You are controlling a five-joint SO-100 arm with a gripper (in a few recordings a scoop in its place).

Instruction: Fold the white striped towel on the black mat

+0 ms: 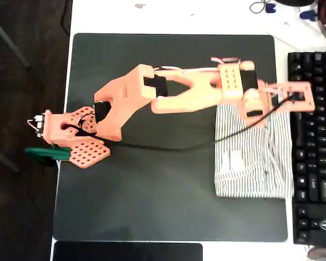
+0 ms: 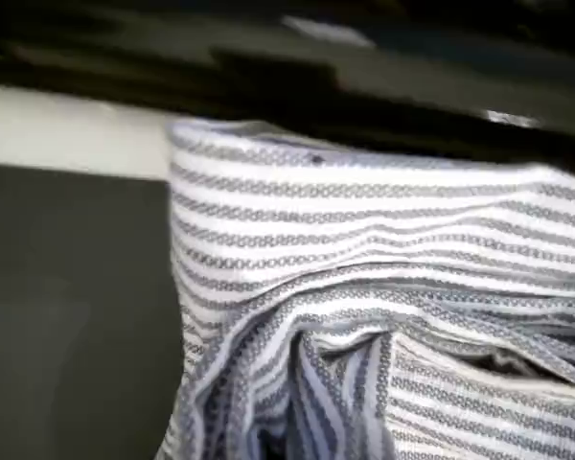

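Note:
The white striped towel [image 1: 252,163] lies on the right part of the black mat [image 1: 152,196], its small label patch facing up. Its right side is rumpled and drawn up toward my gripper [image 1: 291,98], which hangs over the towel's upper right corner beside the keyboard. In the wrist view the towel [image 2: 364,249] is very close and raised, with its pleats gathering to a pinch at the bottom edge. The cloth is sharp while the background is blurred. My fingers are hidden by the cloth, and the gripper looks shut on the towel.
A black keyboard [image 1: 315,147] runs along the mat's right edge, close to the gripper. The orange arm spans the mat from its base [image 1: 76,136] at the left. A smaller black slab [image 1: 127,252] lies below the mat. The white table [image 1: 179,16] shows behind.

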